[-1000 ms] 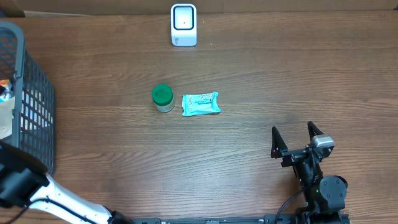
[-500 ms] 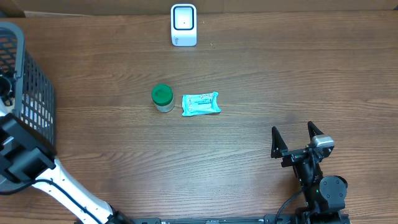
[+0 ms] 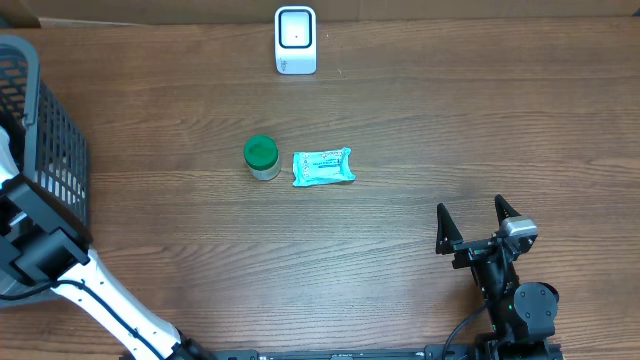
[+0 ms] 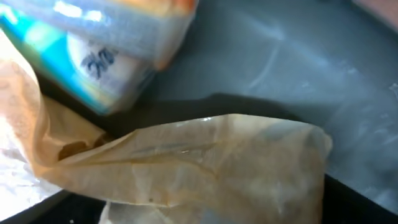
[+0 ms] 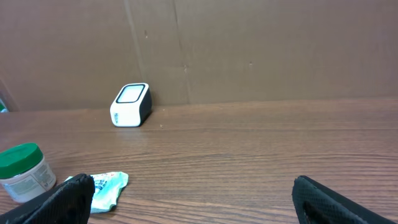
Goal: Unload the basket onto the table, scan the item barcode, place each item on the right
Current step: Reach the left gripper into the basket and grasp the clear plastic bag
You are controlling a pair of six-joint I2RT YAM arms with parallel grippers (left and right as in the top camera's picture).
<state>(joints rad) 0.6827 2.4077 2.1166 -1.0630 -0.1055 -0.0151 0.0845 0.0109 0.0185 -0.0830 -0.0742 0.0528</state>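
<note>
The white barcode scanner (image 3: 295,40) stands at the table's far edge, also in the right wrist view (image 5: 130,104). My left arm (image 3: 40,250) reaches into the grey basket (image 3: 55,150) at the far left; its jaw tips show in the left wrist view. Its wrist camera looks closely at a tan crinkled bag (image 4: 205,162) and a blue-and-white packet (image 4: 106,56) on the basket's grey floor (image 4: 298,68). My right gripper (image 3: 478,222) rests open near the front right, nothing between its fingers (image 5: 74,196).
A green-lidded jar (image 3: 261,157) and a teal wipes packet (image 3: 322,167) lie side by side mid-table, well left of the right gripper. A cardboard wall (image 5: 249,50) backs the table behind the scanner.
The left arm has dropped lower into the basket. The right arm and the things on the table have not moved.
</note>
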